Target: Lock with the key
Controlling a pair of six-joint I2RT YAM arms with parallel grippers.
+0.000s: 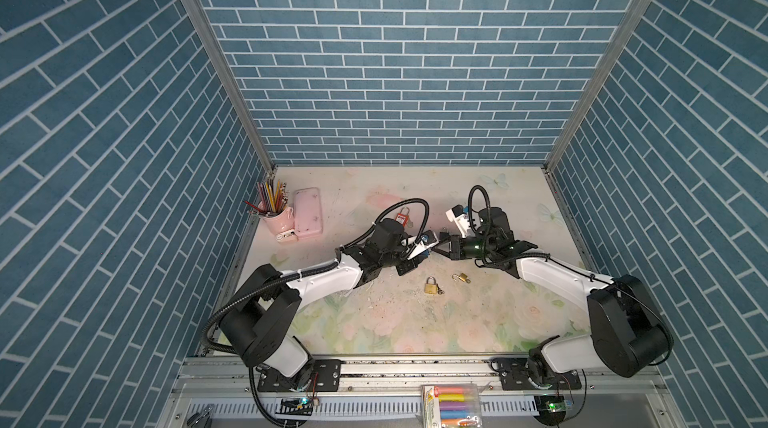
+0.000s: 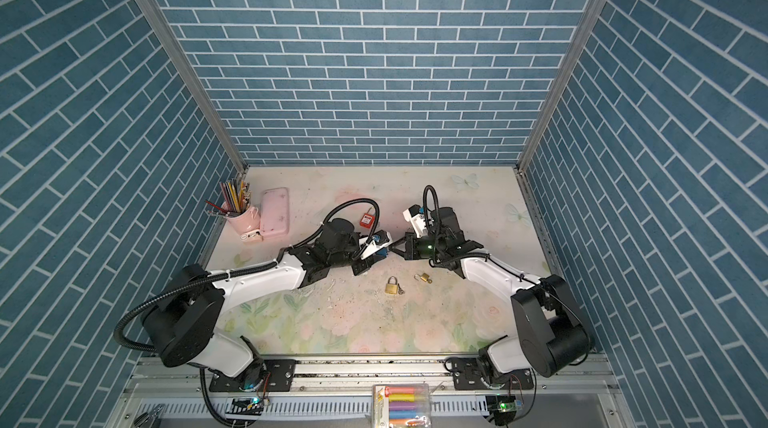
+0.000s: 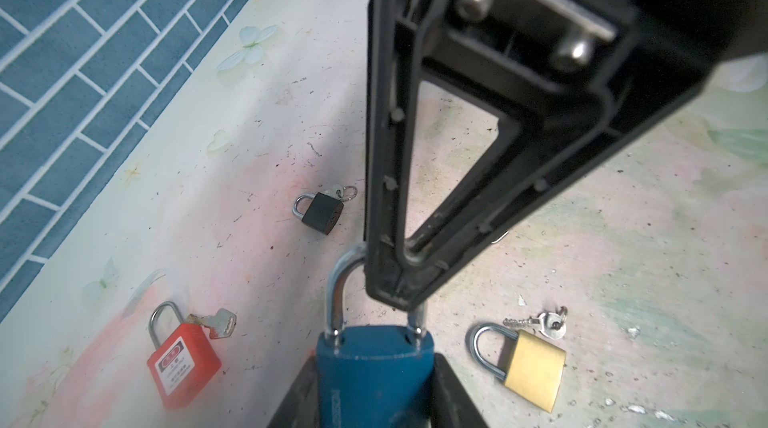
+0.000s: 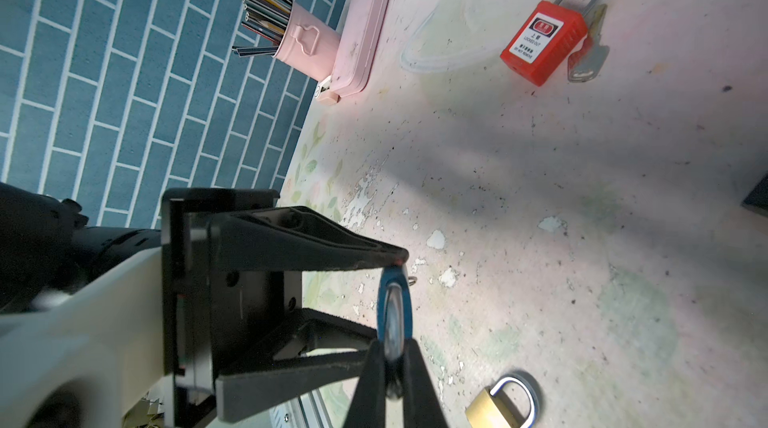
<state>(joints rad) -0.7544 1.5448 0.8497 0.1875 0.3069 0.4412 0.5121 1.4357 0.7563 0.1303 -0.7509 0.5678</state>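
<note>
Jaws on the right gripper (image 3: 395, 286) are pinched together on the top of a steel shackle (image 3: 337, 293), as I read it from my desk. That shackle belongs to the blue padlock (image 3: 374, 384), both its legs running down into the body. The left gripper (image 4: 386, 307) is clamped across that body, one finger on each side. So I have the lock held up off the table (image 1: 478, 322) between the two grippers, which meet tip to tip near the middle in both top views. Its keyhole end is buried between the left fingers (image 3: 453, 399) and I cannot see it.

Around it I count other locks lying on the table. A black padlock (image 3: 322, 213) has a key ring (image 3: 348, 192) at its corner. A red padlock (image 4: 540, 41) lies with a key (image 4: 590, 51) against its side. Nearer the robot's side of the table are a brass padlock (image 1: 431, 285) with small keys (image 3: 540, 324) just beside it, and a smaller brass padlock (image 1: 460, 278) near that. By the left wall (image 1: 124, 197) stand a pink cup (image 4: 307, 45) of pencils (image 4: 266, 1) and a pink case (image 4: 361, 35), side by side.
</note>
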